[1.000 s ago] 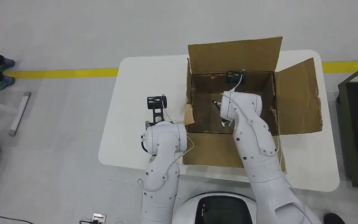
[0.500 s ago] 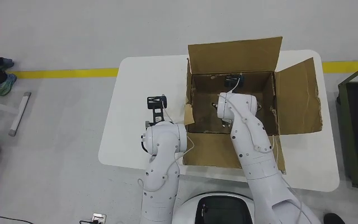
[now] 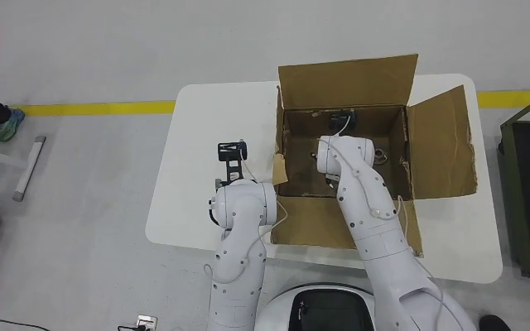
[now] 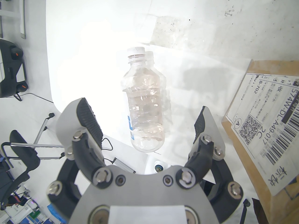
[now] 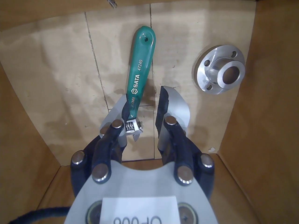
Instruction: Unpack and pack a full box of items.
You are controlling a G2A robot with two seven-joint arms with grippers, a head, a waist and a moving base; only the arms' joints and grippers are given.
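Partway open at the right jaws, straddling the head end of the wrench (image 5: pixel 140 71), flat on the floor of the box (image 5: pixel 268 106); nothing gripped. Near it inside the box, a metal flange (image 5: pixel 220 69). Wide open and empty at the left jaws, above a bottle (image 4: pixel 143 108) lying on the surface (image 4: pixel 93 36) outside the box. Apparently mid-unpacking: next, close on the handle, lift clear of the box walls.

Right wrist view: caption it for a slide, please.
Open right gripper over a green-handled wrench on the cardboard box floor, beside a metal flange.
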